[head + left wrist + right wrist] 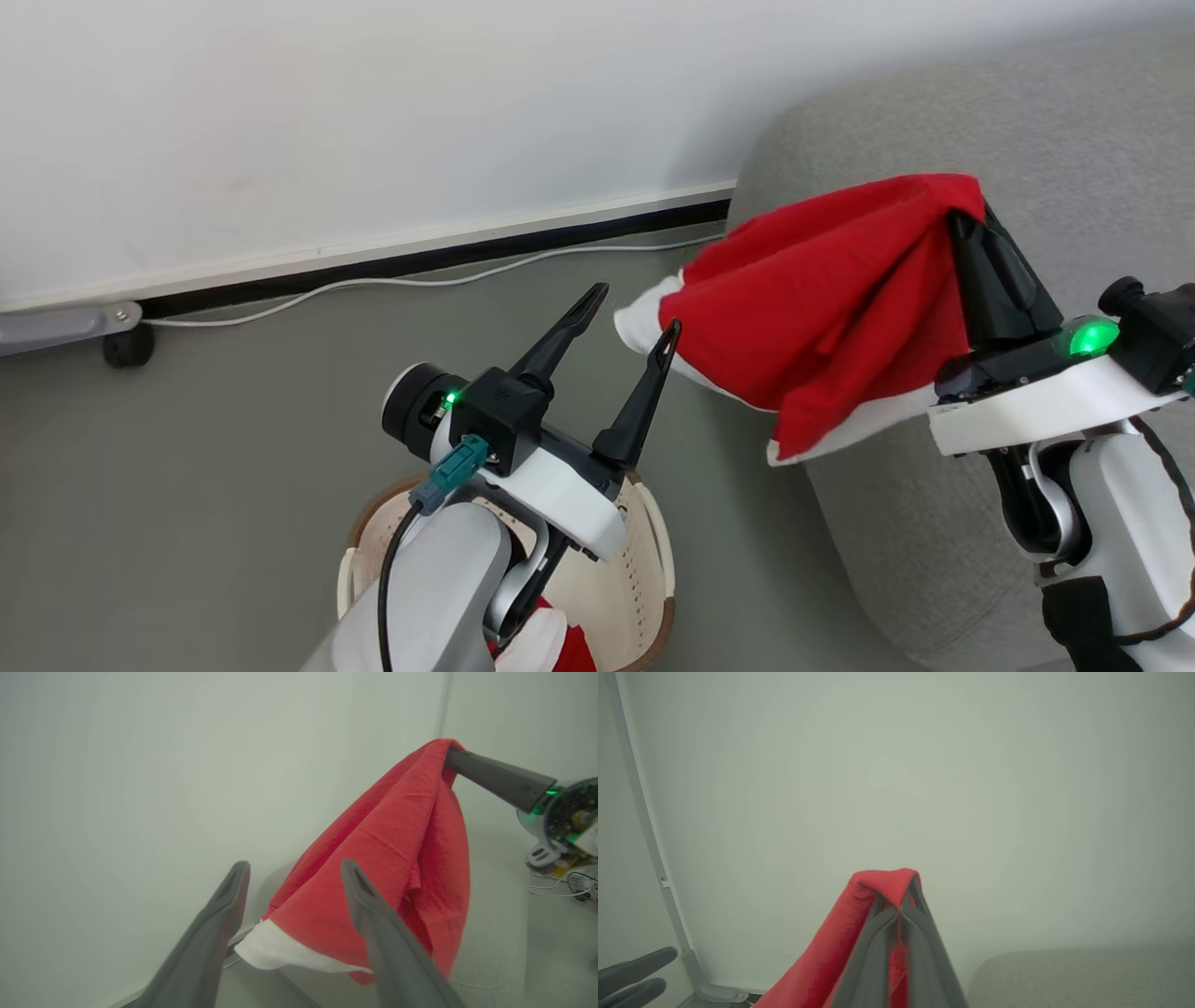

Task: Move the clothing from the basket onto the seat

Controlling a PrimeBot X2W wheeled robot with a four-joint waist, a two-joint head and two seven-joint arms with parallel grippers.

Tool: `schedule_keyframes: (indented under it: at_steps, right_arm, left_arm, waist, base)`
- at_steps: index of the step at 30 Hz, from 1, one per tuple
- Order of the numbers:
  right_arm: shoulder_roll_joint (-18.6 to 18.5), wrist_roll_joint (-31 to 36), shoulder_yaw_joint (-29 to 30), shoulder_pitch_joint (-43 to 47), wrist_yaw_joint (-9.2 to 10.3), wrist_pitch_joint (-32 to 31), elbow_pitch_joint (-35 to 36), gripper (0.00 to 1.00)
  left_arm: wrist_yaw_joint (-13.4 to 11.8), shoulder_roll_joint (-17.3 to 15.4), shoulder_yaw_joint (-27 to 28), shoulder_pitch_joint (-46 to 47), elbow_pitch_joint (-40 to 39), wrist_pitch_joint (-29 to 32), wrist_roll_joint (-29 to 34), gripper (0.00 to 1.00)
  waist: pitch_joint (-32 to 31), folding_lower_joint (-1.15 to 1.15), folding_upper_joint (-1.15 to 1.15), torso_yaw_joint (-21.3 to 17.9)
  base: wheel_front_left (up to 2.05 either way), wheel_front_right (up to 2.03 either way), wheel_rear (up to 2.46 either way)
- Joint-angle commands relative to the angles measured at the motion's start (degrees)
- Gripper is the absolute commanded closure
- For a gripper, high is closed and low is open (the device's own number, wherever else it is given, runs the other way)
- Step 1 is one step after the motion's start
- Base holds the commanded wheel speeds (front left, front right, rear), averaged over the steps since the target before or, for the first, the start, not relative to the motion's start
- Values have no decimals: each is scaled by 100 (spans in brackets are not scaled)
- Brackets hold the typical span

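Note:
A bright red piece of clothing [831,299] with white trim hangs from my right gripper [966,219], which is shut on its top fold over the grey seat [1055,121]. The same clothing [387,858] drapes just beyond my left gripper [294,872], whose fingers stand apart with nothing between them. In the head view the left gripper [630,313] is open above the cream basket [644,551], close to the garment's white hem. More red and white clothing [551,644] lies in the basket under my left forearm. The right gripper [901,900] pinches red clothing [859,914].
A white wall with a dark skirting strip [420,257] runs behind, with a white cable [392,280] along the floor. A grey bracket with a black wheel [126,345] sits at the far left. Grey floor lies between the basket and the seat.

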State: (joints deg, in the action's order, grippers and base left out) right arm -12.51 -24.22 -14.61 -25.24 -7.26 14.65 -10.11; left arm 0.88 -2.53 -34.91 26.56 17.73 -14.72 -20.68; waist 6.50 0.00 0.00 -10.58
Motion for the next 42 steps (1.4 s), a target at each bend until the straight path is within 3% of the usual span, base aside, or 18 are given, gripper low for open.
schedule_keyframes:
  at_steps: [1,22,33,42]
  right_arm:
    - [-37,42,-2,-3,-23,35,173,100]
    - [-163,83,411,-80,-23,35,251,100]
    - [-446,109,1116,-35,-23,35,506,100]
    - [-779,84,1427,-629,-23,35,316,100]
  left_arm:
    - [40,-34,201,71,-100,-28,35,0]
    - [248,-34,114,-101,-73,-28,-3,0]
    - [255,-34,-192,149,-101,-28,-24,0]
    - [182,-34,-426,447,-54,-28,100,0]
  waist:
    - [-37,0,0,-234]
    - [-146,0,0,-1891]
    - [230,0,0,-2035]
    - [821,0,0,-2033]
  base:
    - [0,0,0]
    - [0,0,0]
    - [0,0,0]
    - [0,0,0]
